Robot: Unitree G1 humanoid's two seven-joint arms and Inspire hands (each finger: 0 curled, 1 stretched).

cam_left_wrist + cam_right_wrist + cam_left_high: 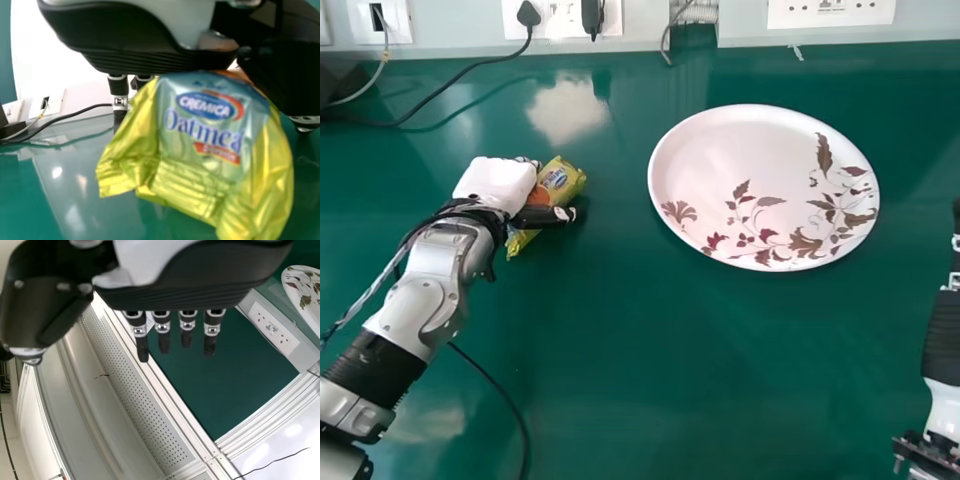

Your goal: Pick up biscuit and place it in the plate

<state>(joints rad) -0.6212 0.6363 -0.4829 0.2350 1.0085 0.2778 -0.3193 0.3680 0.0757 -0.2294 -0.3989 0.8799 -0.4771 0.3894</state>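
Fingers [119, 86] of the left hand [496, 186], part-curled, are at the biscuit packet [185, 175].

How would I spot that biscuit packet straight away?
On the green table, find the round white leaf-patterned plate. Left of it, the robot's left hand is at a crinkly yellow foil packet, the one thing with a blue oval label.

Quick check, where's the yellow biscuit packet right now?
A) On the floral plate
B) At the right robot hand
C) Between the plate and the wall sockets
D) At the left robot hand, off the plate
D: the head view shows the yellow biscuit packet at the left robot hand, to the left of the floral plate with green table between them.
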